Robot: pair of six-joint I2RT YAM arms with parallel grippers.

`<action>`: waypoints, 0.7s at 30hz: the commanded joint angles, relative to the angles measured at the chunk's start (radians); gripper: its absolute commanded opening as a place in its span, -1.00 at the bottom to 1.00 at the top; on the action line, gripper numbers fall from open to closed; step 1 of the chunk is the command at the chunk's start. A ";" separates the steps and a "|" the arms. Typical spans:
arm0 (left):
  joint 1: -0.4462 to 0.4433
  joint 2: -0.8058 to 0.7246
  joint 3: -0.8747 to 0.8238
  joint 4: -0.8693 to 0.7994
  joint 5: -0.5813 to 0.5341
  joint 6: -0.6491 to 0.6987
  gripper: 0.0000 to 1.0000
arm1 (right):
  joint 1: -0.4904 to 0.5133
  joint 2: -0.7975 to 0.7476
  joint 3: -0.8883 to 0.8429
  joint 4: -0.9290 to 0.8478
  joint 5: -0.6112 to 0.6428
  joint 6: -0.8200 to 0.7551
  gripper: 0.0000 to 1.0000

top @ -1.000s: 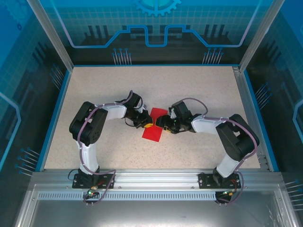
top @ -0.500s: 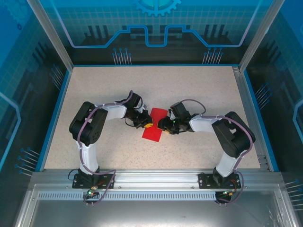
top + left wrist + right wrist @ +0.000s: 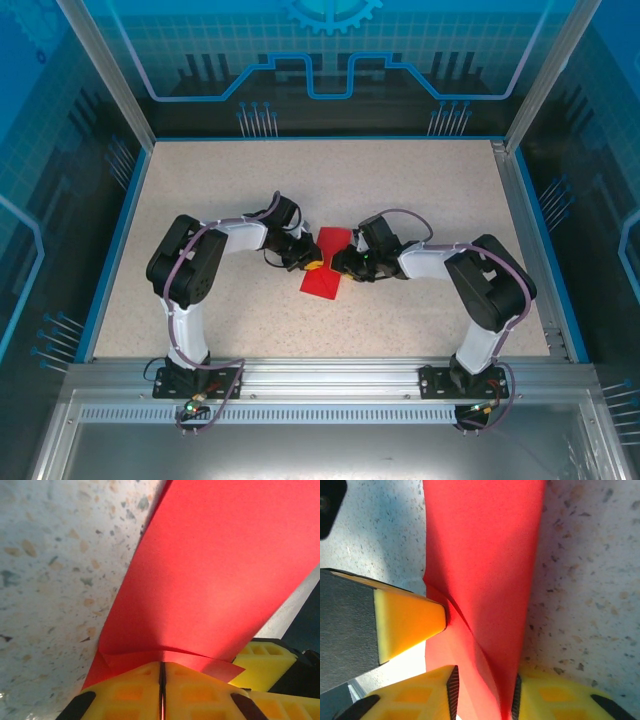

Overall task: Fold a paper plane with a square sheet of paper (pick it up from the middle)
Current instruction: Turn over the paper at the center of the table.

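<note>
- Currently: sheet (image 3: 324, 270) lies mid-table (image 3: 420, 190), an arm at each side edge.
- Left gripper (image 3: 162, 672) is at the sheet's left edge. Its pads are pressed together on the rim, and a small lip of paper curls up just in front of them.
- Right gripper (image 3: 485, 682) is at the sheet's right edge. Its pads straddle a raised ridge of paper that sits loose in the still open gap between them. That's not a real pinch yet.
- Step, my read: an early fold. Both edges are being taken so one side can be carried over the other for the centre crease. No dart shape yet.
- Next move needs the right grip closed first. Then lift both edges evenly, bring them across the sheet in line and press flat. An uneven pull would likely skew the crease or slip the thin paper out.
- Hard to make out:
  - From above the sheet looks narrower than square. It could be bowed or already doubled.
  - The left wrist view hints at a second layer under the lip.
  - The sheet's near and far corners are cut off in both wrist views.
  - The pads hide the contact lines.
</note>
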 commanded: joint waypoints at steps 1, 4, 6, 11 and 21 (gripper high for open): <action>0.003 -0.033 -0.006 0.004 0.000 -0.022 -0.77 | 0.010 -0.003 -0.017 0.045 -0.026 -0.021 -0.39; 0.003 -0.045 -0.010 0.025 0.008 -0.041 -0.76 | 0.010 0.006 -0.022 0.068 -0.033 -0.027 -0.45; 0.002 -0.054 -0.008 0.029 0.008 -0.047 -0.76 | 0.007 0.009 -0.022 0.078 -0.036 -0.027 -0.47; 0.004 -0.102 -0.023 0.034 -0.018 -0.055 -0.75 | 0.010 -0.004 -0.012 0.065 -0.043 -0.042 -0.63; 0.037 -0.291 -0.084 -0.018 -0.184 -0.064 -0.67 | 0.007 -0.172 0.155 -0.363 0.125 -0.211 -0.83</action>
